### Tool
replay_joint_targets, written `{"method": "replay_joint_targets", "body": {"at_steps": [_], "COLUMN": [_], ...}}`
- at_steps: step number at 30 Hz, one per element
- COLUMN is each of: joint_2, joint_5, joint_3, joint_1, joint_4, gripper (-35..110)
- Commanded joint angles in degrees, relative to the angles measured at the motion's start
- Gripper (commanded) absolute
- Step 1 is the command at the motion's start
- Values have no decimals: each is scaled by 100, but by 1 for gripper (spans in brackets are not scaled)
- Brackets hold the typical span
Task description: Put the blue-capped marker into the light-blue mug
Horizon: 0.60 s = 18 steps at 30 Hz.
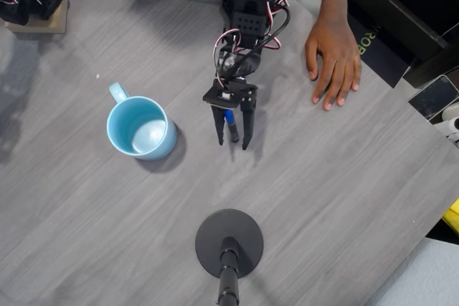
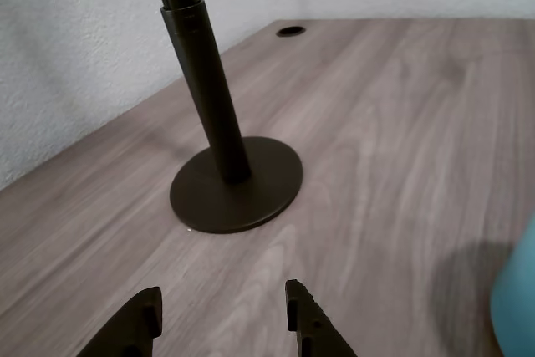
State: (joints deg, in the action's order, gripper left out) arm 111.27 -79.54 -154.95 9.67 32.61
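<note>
Overhead, the black 2-finger claw [image 1: 234,141] hangs part open above the slim black marker with bright blue cap [image 1: 230,124]. Left of it, apart, the glossy light-blue ceramic mug [image 1: 141,127] sits upright, mouth open to receive. A person's hand [image 1: 333,59] rests on the grey wood-grain table [image 1: 344,198]; the round black stand base [image 1: 229,243] lies ahead.

Grey wood-grain table [image 1: 344,198], several things on it.
Round black stand base [image 1: 229,243] near the front edge; up-left of it a light-blue mug [image 1: 141,128], straight above it a marker [image 1: 231,125], up-right a person's hand [image 1: 333,59] flat.
</note>
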Motion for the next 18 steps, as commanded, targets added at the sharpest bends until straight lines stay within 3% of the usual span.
{"method": "replay_joint_targets", "body": {"at_steps": [1, 18], "joint_2": [-44, -668], "joint_5": [53, 79], "joint_3": [229, 668], "joint_1": [62, 79], "joint_4": [0, 114], "gripper": [23, 23]}}
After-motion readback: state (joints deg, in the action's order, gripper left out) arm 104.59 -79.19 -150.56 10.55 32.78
